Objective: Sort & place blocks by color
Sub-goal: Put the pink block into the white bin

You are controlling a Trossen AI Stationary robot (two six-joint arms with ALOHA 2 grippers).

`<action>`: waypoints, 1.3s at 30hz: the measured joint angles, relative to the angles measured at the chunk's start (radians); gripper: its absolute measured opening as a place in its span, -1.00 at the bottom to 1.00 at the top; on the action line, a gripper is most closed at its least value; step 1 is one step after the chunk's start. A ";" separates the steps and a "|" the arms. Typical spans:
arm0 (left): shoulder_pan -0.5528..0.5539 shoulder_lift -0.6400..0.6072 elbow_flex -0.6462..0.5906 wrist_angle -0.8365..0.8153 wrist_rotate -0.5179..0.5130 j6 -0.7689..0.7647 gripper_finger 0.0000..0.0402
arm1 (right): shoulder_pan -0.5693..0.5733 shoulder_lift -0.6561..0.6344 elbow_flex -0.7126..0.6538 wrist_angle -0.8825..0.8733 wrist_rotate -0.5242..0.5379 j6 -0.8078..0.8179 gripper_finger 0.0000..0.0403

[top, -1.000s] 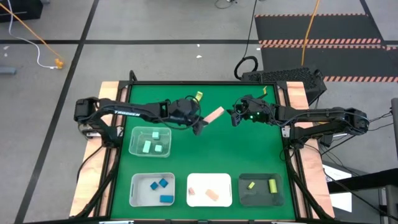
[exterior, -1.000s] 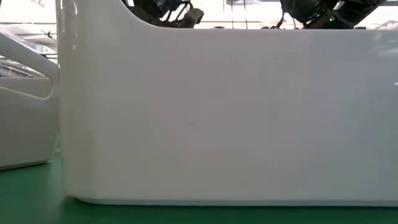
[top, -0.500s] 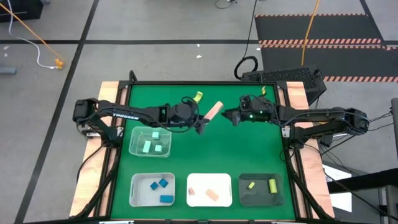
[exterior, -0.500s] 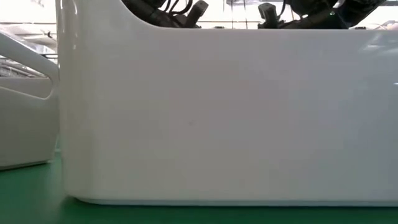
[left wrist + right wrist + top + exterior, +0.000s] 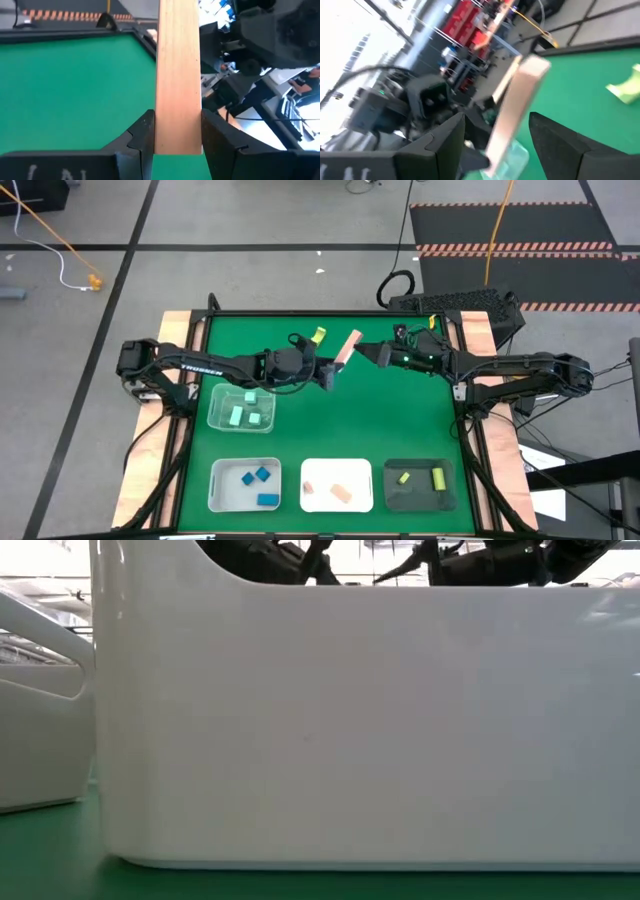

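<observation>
The floor (image 5: pixel 250 220) around the surface is grey concrete with dark lines crossing it. At the far right lies a black mat (image 5: pixel 510 220) with red and white striped edges. An orange cable (image 5: pixel 50 235) runs over the floor at the far left. The surface (image 5: pixel 370 420) itself is green, with pale wooden borders.

right gripper (image 5: pixel 362 357) reached wooden bar (image 5: pixel 347 348) (jaws open).

Green table (image 5: pixel 330 420) w/ four trays (image 5: pixel 242 407).
</observation>
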 joint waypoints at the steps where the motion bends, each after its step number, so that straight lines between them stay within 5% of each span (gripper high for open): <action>1: -0.005 0.000 0.000 0.009 -0.005 0.009 -0.37 | 0.000 0.000 0.000 0.019 0.000 -0.001 0.05; 14: -0.066 0.000 0.001 0.019 -0.113 0.111 -0.37 | 0.000 0.000 0.000 0.081 -0.029 0.076 0.05; 39: -0.148 0.000 0.001 0.018 -0.116 0.189 -0.37 | 0.104 0.000 0.000 0.031 -0.078 0.186 0.03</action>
